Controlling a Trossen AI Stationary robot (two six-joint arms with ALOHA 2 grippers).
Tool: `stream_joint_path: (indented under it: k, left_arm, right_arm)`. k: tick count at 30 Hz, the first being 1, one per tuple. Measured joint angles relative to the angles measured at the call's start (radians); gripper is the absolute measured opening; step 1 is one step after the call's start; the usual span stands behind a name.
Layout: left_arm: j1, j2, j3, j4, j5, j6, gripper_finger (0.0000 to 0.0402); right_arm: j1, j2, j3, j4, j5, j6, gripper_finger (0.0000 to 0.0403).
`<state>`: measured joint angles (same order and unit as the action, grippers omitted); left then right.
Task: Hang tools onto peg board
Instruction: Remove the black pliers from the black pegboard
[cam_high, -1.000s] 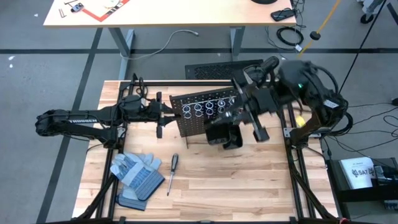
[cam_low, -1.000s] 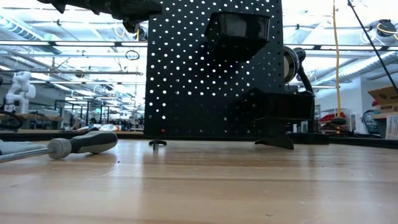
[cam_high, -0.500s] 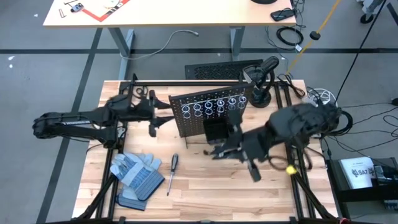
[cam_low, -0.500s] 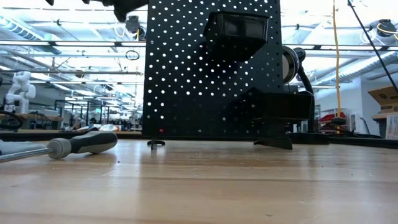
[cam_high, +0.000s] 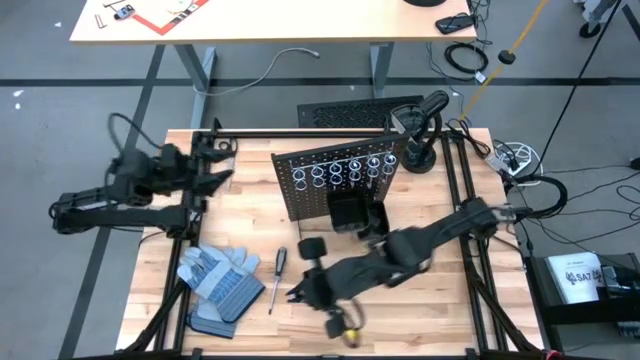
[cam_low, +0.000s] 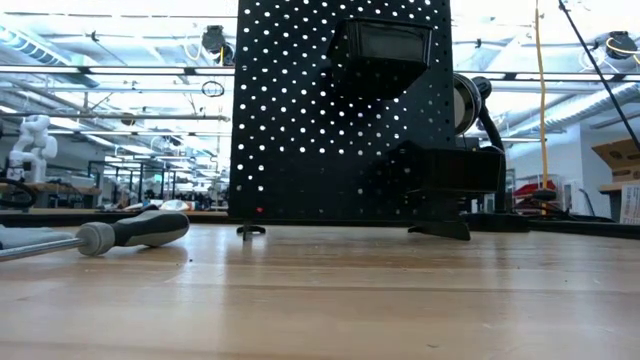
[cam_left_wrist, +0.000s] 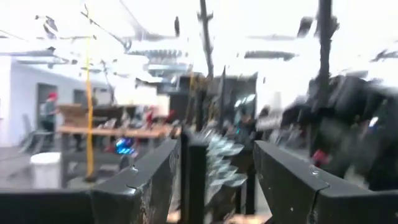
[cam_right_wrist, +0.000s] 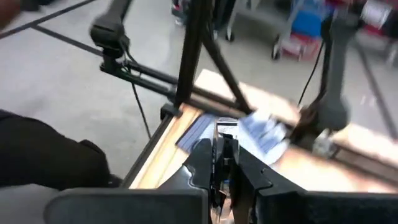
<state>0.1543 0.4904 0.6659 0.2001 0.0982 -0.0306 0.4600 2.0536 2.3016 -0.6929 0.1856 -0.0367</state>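
Black-handled screwdriver lies on the desk beside the gloves; right gripper, fingers nearly closed and empty, should open wider, then straddle the handle. Left gripper waits open, apart from the peg board.

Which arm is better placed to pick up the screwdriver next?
Right. Its tool sits high over the table just beside the screwdriver, fingers nearly closed. The left tool is up by the table's far left corner, open, away from it.
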Motion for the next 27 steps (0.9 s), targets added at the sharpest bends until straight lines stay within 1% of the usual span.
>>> stream_joint_path:
  k: [5,10,12,17,21,24,27]
  left_arm:
    - [-0.003,-0.076,0.003,-0.007,0.049,-0.084,0.0221]
    - [-0.024,-0.110,0.003,-0.012,0.063,-0.106,0.0221]
    - [-0.031,-0.114,0.003,-0.031,0.063,-0.121,0.0221]
    - [-0.054,-0.120,0.003,-0.105,0.073,-0.148,0.0221]
    - [-0.073,-0.120,0.003,-0.129,0.086,-0.164,0.0221]
    - [-0.082,-0.120,0.002,-0.137,0.098,-0.172,0.0221]
    - [-0.093,-0.120,0.002,-0.137,0.116,-0.173,0.0221]
  right_arm:
    - [-0.004,0.124,0.000,0.074,0.001,0.162,0.0016]
    - [-0.007,0.238,0.000,0.181,0.001,0.327,0.0016]
    - [-0.008,0.279,0.000,0.211,0.017,0.413,0.0016]
    - [0.001,0.356,0.000,0.197,0.123,0.614,0.0016]
    - [0.017,0.379,0.000,0.184,0.225,0.780,0.0016]
    - [0.025,0.379,0.000,0.105,0.305,0.926,0.0016]
    - [0.026,0.379,0.000,-0.001,0.354,1.079,0.0016]
